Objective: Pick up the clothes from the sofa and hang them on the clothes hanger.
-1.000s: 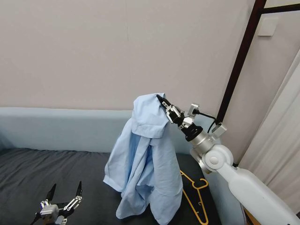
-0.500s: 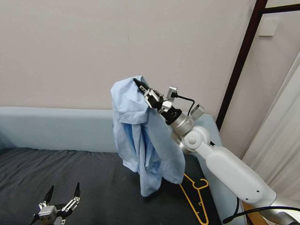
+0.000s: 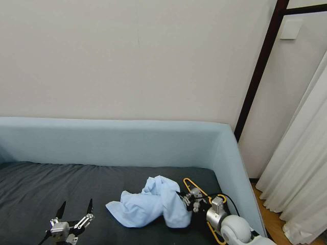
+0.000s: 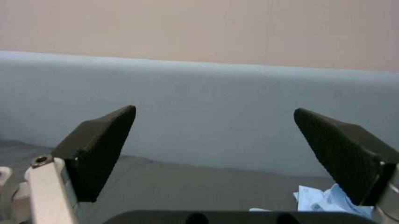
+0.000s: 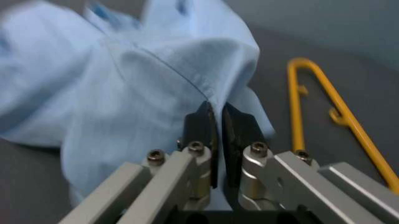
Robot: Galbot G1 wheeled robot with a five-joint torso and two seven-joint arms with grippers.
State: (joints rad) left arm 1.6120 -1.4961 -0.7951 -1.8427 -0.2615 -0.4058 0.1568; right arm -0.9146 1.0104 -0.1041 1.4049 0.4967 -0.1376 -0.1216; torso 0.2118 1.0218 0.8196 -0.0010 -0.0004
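A light blue shirt point(image 3: 150, 206) lies crumpled on the dark sofa seat point(image 3: 61, 184), toward its right end. My right gripper point(image 3: 185, 198) is low over the seat at the shirt's right edge. In the right wrist view this gripper point(image 5: 217, 109) is shut on a fold of the shirt point(image 5: 143, 74). A yellow clothes hanger point(image 3: 190, 183) lies flat on the seat just right of the shirt, partly under my right arm; it also shows beside the fingers point(image 5: 324, 98). My left gripper point(image 3: 75, 210) hovers open near the seat's front left, holding nothing point(image 4: 215, 149).
The sofa's light blue backrest point(image 3: 102, 140) and right armrest point(image 3: 232, 163) wall in the seat. A dark wooden post point(image 3: 258, 76) rises past the armrest, with a pale curtain point(image 3: 301, 173) at the far right.
The right arm has dropped from high in the air down to the seat. The shirt, which hung from the gripper, now lies bunched on the sofa, still pinched.
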